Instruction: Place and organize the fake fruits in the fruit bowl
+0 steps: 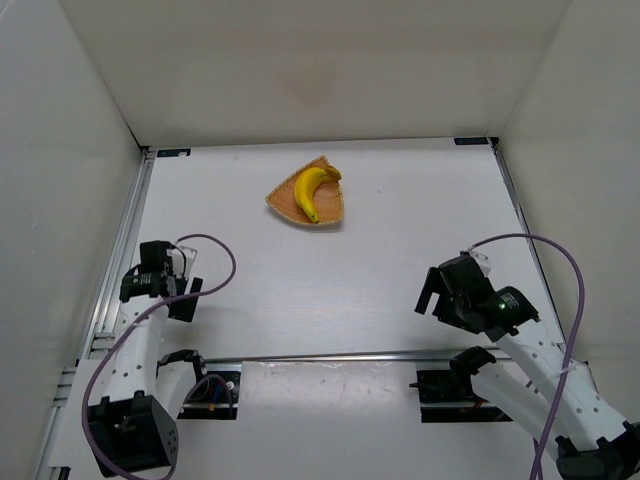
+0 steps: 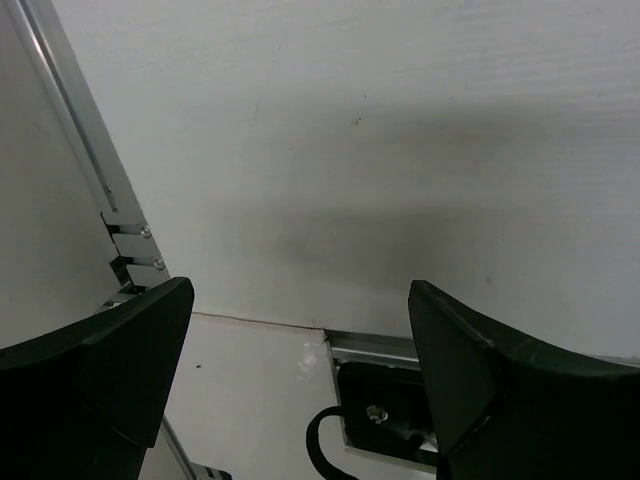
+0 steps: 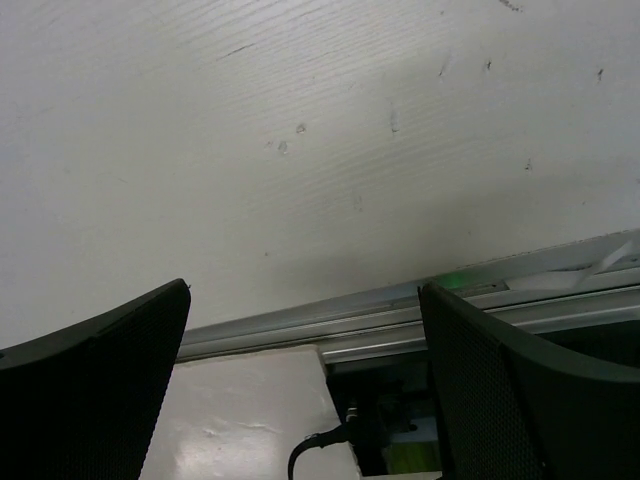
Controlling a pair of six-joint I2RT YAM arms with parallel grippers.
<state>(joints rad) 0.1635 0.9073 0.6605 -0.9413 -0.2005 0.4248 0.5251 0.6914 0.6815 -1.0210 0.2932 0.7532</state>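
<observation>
Well, I am seeing the banana (image 1: 311, 190) lying inside the fruit bowl (image 1: 282, 207), far from my left gripper (image 2: 300, 300) and right gripper (image 3: 305, 300), both hanging wide open and holding nothing, so I am thinking the placing is done and nothing more is needing a grab.

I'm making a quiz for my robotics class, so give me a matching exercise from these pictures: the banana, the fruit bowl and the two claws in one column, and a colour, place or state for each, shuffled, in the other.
Column one:
1. banana
2. fruit bowl
3. left claw
4. right claw

Column two:
A. woven, light brown, at the far centre
B. open and empty, at the near right
C. yellow, lying inside the woven container
D. open and empty, at the near left

Pairs: 1-C, 2-A, 3-D, 4-B
</observation>
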